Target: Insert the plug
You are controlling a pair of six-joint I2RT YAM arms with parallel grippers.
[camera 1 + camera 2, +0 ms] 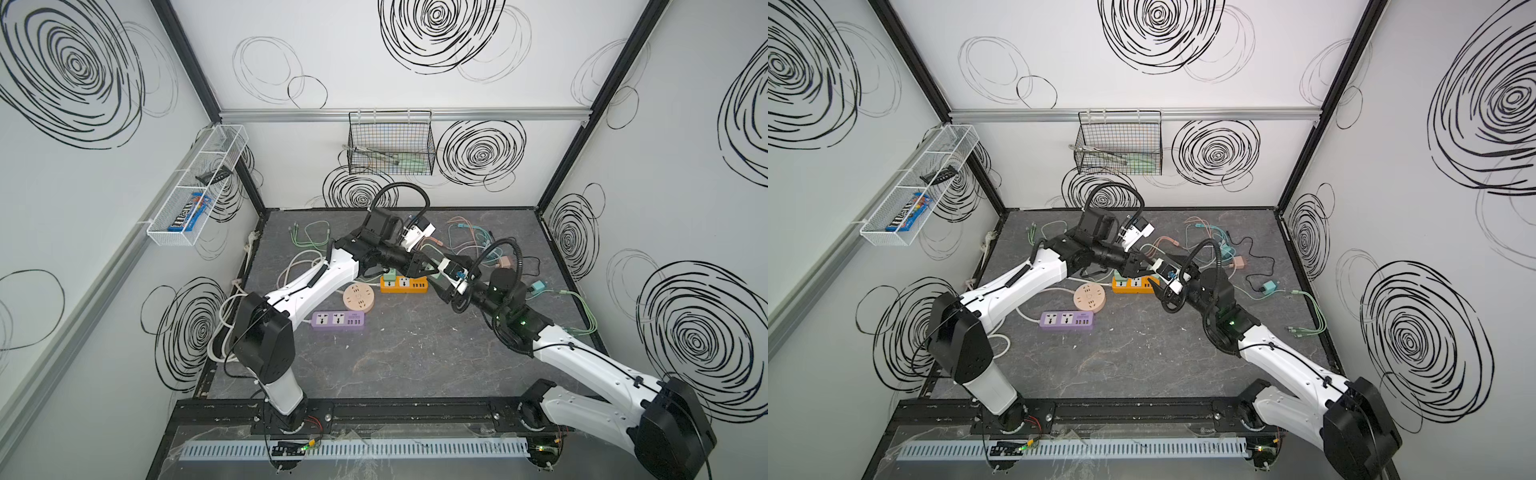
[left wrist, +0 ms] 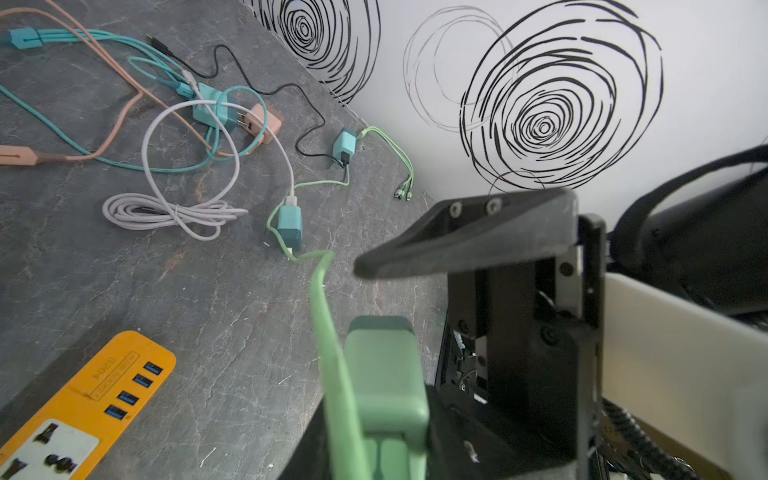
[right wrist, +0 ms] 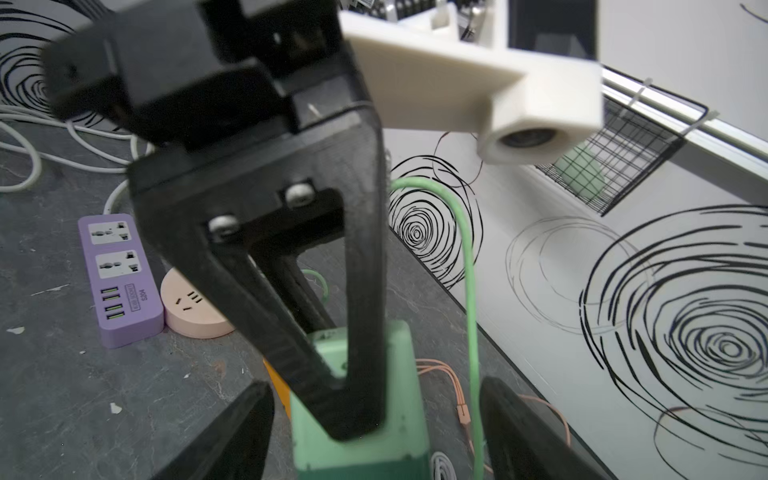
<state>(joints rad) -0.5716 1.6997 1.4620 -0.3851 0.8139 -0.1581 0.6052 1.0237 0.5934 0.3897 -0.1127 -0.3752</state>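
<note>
Here, left end effector point(image 3: 349, 419) clamped on green plug point(image 3: 361, 453), right end effector point(image 3: 374, 388) spread wide, flanking the plug.

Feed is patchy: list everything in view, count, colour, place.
plug: one, green, clamped by left gripper
orange power strip: one, mid-table
purple power strip: one, nearer the front
round socket: one, peach, between the strips
cables and chargers: tangle, mixed colours, table's back right
black wire basket: one, back wall
white wire basket: one, left wall
candy pack: one, blue, in the white basket
left gripper: shut on the plug
right gripper: open, fingers either side of the plug
</note>
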